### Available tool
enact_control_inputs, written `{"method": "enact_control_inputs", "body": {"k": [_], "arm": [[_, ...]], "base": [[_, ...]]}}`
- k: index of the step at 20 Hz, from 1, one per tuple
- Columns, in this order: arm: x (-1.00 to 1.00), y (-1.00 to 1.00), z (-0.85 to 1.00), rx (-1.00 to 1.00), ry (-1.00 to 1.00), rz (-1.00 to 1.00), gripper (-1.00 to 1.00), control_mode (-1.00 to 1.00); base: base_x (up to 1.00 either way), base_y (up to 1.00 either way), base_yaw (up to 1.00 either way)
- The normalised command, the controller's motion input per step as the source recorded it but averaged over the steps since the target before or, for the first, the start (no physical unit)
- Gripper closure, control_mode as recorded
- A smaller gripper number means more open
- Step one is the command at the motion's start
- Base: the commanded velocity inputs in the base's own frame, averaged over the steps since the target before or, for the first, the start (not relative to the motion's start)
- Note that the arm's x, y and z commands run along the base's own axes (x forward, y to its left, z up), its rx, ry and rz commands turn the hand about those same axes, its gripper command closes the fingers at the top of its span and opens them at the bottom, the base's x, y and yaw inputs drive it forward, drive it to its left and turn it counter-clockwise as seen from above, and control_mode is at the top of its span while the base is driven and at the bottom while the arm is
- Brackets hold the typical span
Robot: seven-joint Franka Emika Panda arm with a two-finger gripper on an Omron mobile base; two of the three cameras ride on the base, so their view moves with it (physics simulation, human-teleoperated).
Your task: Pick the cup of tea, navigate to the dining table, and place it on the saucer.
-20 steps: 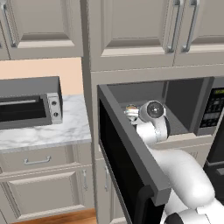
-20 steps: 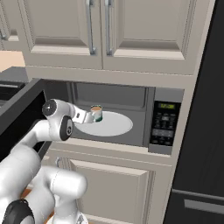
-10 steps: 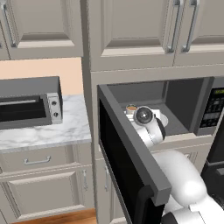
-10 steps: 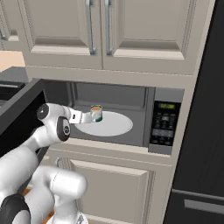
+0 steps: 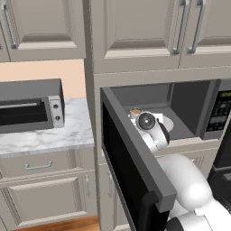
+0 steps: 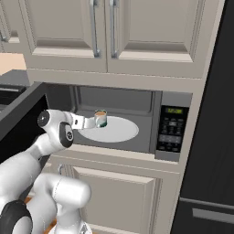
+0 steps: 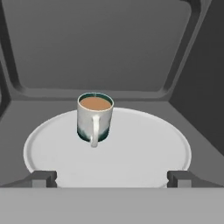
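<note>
the cup of tea [image 7: 94, 118] stands upright on the round white turntable [image 7: 144, 148] inside the open microwave [image 6: 137, 121], handle toward the camera. the gripper [image 7: 112, 178] sits at the turntable's near edge, jaws spread wide, short of the cup, holding nothing.

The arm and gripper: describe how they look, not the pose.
The arm is glossy white with rounded, bulbous links and dark grey to black joint rings and round caps. The gripper has two small, blocky dark grey fingertips. No cables are visible.
</note>
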Motion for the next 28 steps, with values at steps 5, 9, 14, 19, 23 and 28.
{"method": "enact_control_inputs", "body": {"k": [5,9,14,19,23,28], "arm": [[0.08,0.09,-0.16,0.00,0.00,0.00,-1.00,-1.00],[0.13,0.04,-0.12,0.00,0.00,0.00,-1.00,-1.00],[0.23,0.00,-0.04,0.00,0.00,0.00,-1.00,-1.00],[0.39,0.00,0.00,0.03,0.00,0.01,-1.00,-1.00],[0.34,0.00,0.00,0.03,0.00,0.01,-1.00,-1.00],[0.21,0.00,-0.05,0.02,0.00,0.01,-1.00,-1.00]], "base": [[0.00,0.00,0.00],[0.00,0.00,0.00],[0.00,0.00,0.00],[0.00,0.00,0.00],[0.00,0.00,0.00],[0.00,0.00,0.00]]}}
